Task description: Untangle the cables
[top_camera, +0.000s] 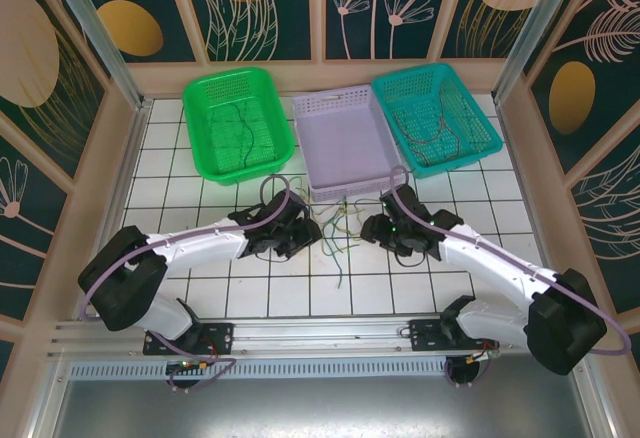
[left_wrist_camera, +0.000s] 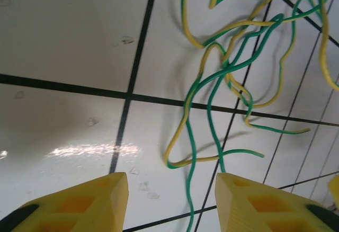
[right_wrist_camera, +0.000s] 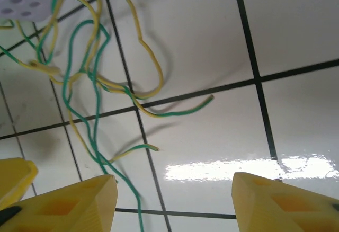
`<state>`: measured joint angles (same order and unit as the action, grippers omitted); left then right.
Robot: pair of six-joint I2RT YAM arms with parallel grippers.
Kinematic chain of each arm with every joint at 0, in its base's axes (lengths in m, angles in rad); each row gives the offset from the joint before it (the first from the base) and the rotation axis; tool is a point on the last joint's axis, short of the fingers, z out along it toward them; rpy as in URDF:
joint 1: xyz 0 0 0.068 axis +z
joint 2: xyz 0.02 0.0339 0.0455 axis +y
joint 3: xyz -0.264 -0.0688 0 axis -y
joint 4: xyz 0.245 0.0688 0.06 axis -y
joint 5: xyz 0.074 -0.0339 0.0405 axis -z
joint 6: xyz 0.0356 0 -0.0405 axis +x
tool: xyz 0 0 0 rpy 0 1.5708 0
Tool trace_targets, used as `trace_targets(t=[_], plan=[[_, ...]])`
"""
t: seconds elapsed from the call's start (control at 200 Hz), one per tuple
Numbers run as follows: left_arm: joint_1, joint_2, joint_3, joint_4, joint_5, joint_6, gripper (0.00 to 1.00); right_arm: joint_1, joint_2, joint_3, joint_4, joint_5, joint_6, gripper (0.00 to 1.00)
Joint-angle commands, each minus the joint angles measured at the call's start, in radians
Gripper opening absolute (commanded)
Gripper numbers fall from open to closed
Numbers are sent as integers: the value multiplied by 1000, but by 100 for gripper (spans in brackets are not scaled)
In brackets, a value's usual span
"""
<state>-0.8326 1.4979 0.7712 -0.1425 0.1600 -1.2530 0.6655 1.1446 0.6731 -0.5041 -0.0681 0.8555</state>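
Tiled table, seen from the arm side. Three containers stand along the far edge: green basket on the left, lilac tray in the middle, teal basket on the right. Thin dark wires lie in the green and teal baskets.

The cables, green and yellow, lie loose on the tiles between the two arms. They are just near of the lilac tray, and their far ends come close to its near rim. The strands loop and cross over one another, and one green length trails toward the near side.

Left gripper: low over the tiles, just left of the bunch. Its yellow fingers stand apart. One green strand runs down through the gap and is not pinched by either finger. It is released and grasps nothing.

Right gripper: low over the tiles, just right of the bunch. Its jaws are spread. A green strand passes close beside its left finger, but I cannot tell whether it touches. It is released and grasps nothing.
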Motion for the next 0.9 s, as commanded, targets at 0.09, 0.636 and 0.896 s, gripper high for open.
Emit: trace_targets(t=[0.09,0.636,0.896], plan=[[-5,77,35,93,44,11,50,-30,43,-82,162,-61,178,59],[-25,265,150,27,-10,88,26,-107,299,-107,425,-170,312,28],[-26,244,135,-22,-106,97,0,-113,290,-81,339,-103,254,0]])
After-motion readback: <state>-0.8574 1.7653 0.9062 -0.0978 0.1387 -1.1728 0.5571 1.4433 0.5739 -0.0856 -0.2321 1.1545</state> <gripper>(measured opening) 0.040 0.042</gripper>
